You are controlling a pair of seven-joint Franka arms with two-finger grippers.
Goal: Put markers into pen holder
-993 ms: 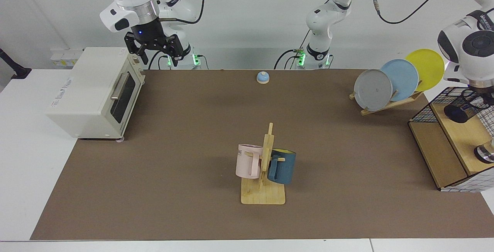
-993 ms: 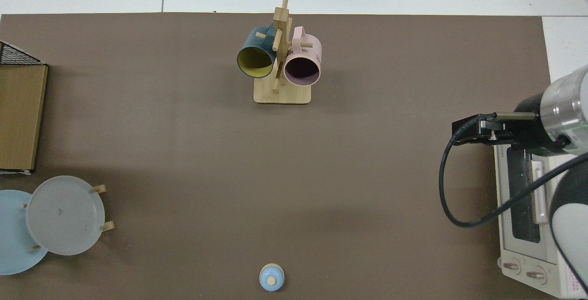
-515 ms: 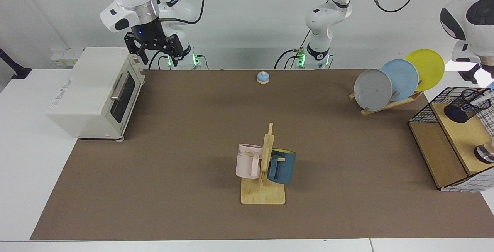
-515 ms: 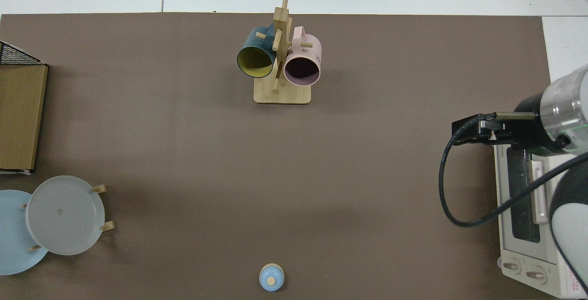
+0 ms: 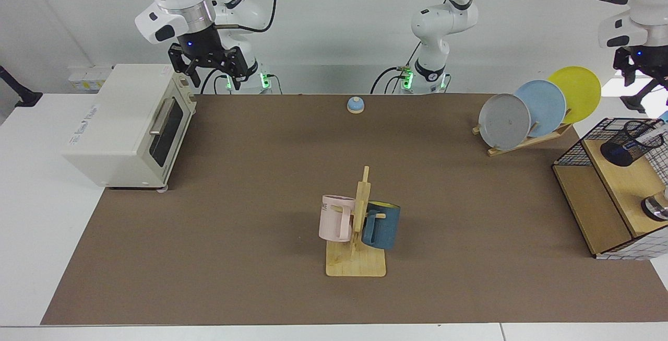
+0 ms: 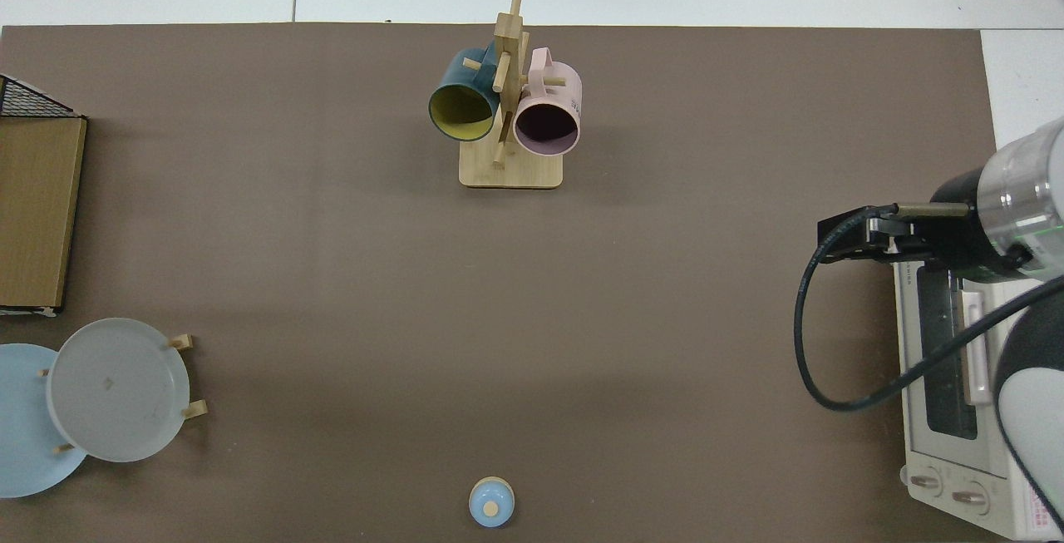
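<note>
The pen holder (image 5: 625,149), a small black mesh cup, stands on the wooden shelf (image 5: 623,184) at the far right of the facing view. The marker (image 5: 651,133) leans inside it, its white barrel sticking out past the rim to the right. My left gripper (image 5: 639,95) hangs well above the holder, open, with nothing between its fingers. My right gripper (image 5: 214,77) waits open above the toaster oven's front corner, and it shows in the top view as right gripper (image 6: 864,235). The holder and marker lie outside the top view.
A white toaster oven (image 5: 125,127) stands at the left. A wooden mug tree (image 5: 357,226) with a pink and a blue mug is at centre front. A plate rack (image 5: 532,111) stands beside the wire basket (image 5: 574,153). A small blue bell (image 5: 355,104) sits at the back.
My left gripper was down at the pen holder's mouth; it has let go and risen up and to the side, leaving the marker leaning in the holder. The right arm has not moved.
</note>
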